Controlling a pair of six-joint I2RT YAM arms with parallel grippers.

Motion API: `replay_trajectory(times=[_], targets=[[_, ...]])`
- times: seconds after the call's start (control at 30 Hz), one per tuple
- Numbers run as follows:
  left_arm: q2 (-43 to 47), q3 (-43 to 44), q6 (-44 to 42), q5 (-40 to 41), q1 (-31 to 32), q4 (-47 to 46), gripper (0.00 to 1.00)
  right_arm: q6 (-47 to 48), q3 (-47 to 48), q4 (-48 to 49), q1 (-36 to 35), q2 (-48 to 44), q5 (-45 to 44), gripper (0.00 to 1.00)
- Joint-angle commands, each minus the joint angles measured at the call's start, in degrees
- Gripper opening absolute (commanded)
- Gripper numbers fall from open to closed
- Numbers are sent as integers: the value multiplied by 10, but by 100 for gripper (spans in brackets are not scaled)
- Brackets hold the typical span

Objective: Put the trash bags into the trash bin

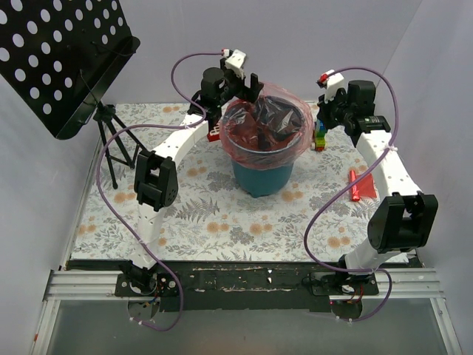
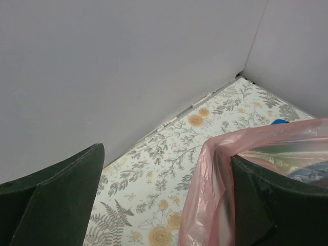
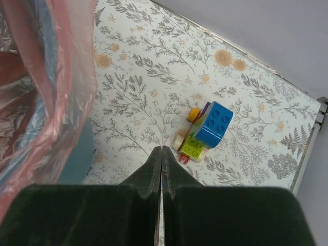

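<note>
Trash bags [image 2: 205, 200] over trash bin [image 1: 262, 176] rim, touching splayed left pincer [image 2: 165, 154]

I am seeing the bin [image 1: 262, 176] standing mid-frame in the top view, its mouth taken up by the bag [image 1: 267, 118], which is ballooning above the rim. The left gripper [image 1: 247, 85] is hanging at the rim's upper left with jaws spread. In its wrist view the bag is pressing against the right-hand finger [image 2: 277, 205], while bare mat [image 2: 169, 169] is lying open between the fingers. The right gripper [image 3: 161, 154], fingers pressed together, is sitting between the bag at frame left and a block stack [image 3: 205, 130] just ahead. A stand [image 1: 66, 59] is overhanging the upper left corner. Below the bin the mat is lying open.
</note>
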State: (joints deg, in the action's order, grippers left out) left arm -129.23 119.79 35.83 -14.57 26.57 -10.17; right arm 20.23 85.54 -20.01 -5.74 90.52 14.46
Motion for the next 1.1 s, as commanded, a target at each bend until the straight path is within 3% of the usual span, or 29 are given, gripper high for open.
replay_trajectory(times=[0.0, 0.07, 0.1, 0.2, 0.27, 0.5, 0.87, 1.0, 1.07], targets=[[9, 12, 57, -55, -6, 76, 85, -78, -11, 22, 28, -18, 19, 4], [12, 14, 72, -74, -6, 82, 84, -123, -2, 23, 76, -31, 82, 34], [13, 14, 78, -78, -6, 81, 84, -158, 0, 27, 101, -38, 122, 44], [13, 25, 102, -86, -6, 78, 84, -259, -6, 51, 163, -44, 311, 60], [14, 31, 123, -99, -8, 74, 84, -329, -40, 89, 179, -44, 389, 69], [20, 28, 191, -165, -13, 82, 84, -465, -113, 212, 180, -45, 497, 75], [21, 23, 209, -162, -13, 79, 84, -496, -128, 247, 159, -32, 516, 73], [21, 26, 205, -157, -13, 76, 84, -499, -133, 241, 150, -18, 488, 65], [17, 40, 185, -147, -13, 81, 84, -504, -130, 241, 149, -7, 483, 53]])
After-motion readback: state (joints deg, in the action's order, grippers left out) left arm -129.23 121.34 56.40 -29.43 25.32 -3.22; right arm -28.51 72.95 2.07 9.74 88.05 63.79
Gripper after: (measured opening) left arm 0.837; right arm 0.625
